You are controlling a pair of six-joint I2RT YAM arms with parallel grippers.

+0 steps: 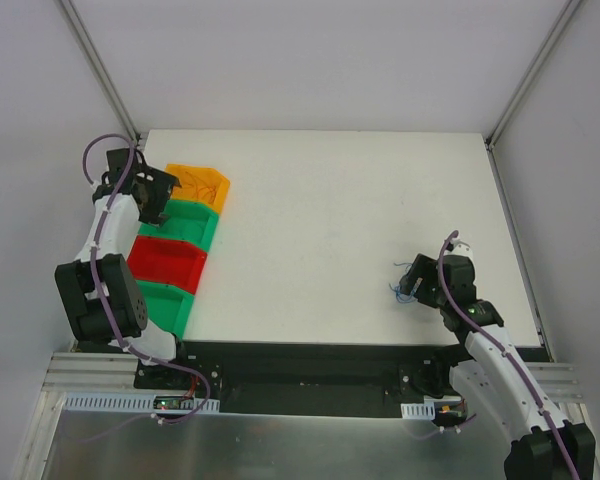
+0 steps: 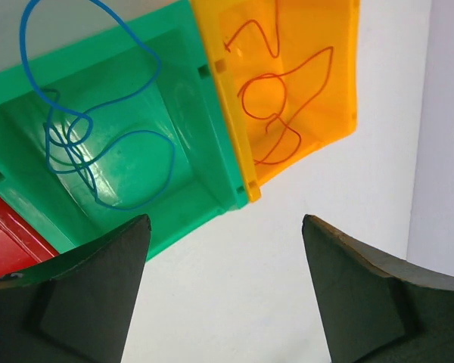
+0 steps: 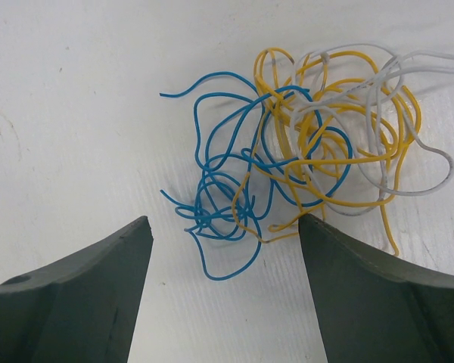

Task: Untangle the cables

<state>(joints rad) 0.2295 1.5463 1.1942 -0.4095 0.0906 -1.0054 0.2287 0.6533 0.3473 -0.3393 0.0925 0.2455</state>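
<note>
A tangle of thin cables (image 3: 303,144) lies on the white table: blue strands (image 3: 212,204) on the left, yellow (image 3: 348,203) and white (image 3: 420,190) on the right. My right gripper (image 3: 224,223) is open and empty just short of the blue loops; the top view shows it (image 1: 417,281) beside the clump (image 1: 402,290). My left gripper (image 2: 225,223) is open and empty over the bins, at the far left of the top view (image 1: 156,196). A loose blue cable (image 2: 64,140) lies in a green bin (image 2: 212,174). An orange-red cable (image 2: 266,117) lies in the orange bin (image 2: 325,30).
A row of bins stands along the table's left edge: orange (image 1: 198,185), green (image 1: 195,225), red (image 1: 168,262) and another green (image 1: 163,305). White walls enclose the table. The table's front edge runs near the right gripper.
</note>
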